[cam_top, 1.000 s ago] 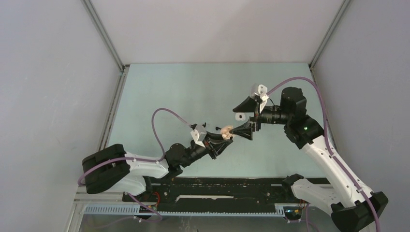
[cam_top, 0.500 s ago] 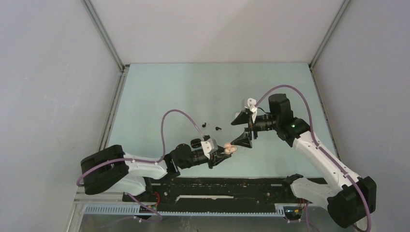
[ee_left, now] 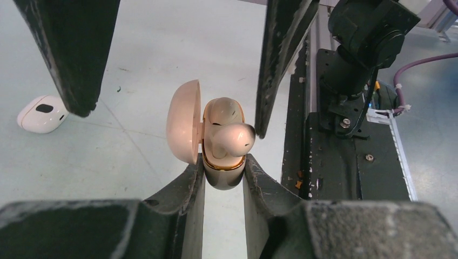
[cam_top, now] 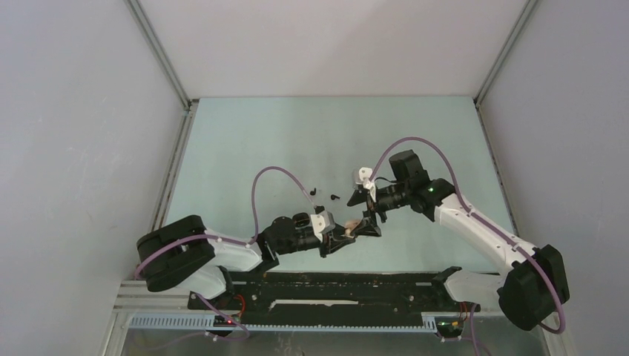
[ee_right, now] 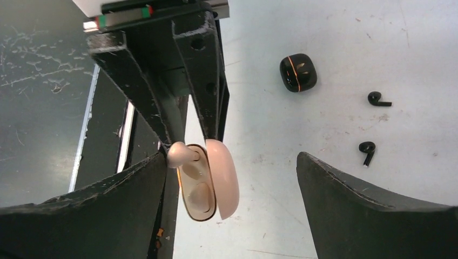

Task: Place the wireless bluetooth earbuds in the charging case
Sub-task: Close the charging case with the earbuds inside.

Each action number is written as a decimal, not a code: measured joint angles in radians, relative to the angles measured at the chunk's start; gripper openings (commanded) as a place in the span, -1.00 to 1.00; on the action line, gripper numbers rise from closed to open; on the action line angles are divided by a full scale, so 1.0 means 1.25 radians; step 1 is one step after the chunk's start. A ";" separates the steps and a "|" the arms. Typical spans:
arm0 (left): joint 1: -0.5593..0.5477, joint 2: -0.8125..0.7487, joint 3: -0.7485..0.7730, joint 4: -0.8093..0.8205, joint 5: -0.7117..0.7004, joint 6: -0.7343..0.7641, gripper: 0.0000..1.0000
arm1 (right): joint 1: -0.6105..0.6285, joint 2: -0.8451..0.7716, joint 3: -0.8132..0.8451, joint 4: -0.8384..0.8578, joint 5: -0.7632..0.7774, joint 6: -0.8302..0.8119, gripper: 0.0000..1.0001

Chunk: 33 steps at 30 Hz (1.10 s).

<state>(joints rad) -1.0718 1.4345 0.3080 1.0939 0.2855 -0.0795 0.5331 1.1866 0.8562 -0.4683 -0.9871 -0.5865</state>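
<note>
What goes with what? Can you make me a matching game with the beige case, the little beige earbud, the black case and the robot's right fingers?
Things:
1. beige case
2. beige earbud
3. black case
4. right fingers

States:
A. spread wide apart
B. resting on the table
C. pinched by the left fingers, lid open
D. poking out of the beige case

Pairs: 1-C, 2-D, 3-B, 4-A

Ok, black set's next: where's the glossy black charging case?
Right wrist view, upper right: the glossy black charging case lies on the table, left of two black stemmed earbuds.
</note>
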 measured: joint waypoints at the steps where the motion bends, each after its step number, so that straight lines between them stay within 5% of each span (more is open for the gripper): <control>1: 0.001 0.000 0.000 0.004 0.004 0.000 -1.00 | 0.002 0.004 0.000 -0.001 0.004 -0.001 0.82; 33: 0.006 0.005 -0.007 0.020 0.028 0.001 -0.99 | -0.012 0.063 0.029 -0.097 0.021 -0.055 0.78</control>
<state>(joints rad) -1.0637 1.4410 0.2993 1.1194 0.3202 -0.0788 0.5186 1.2659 0.8921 -0.5896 -0.9607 -0.6548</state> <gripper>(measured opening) 0.288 0.894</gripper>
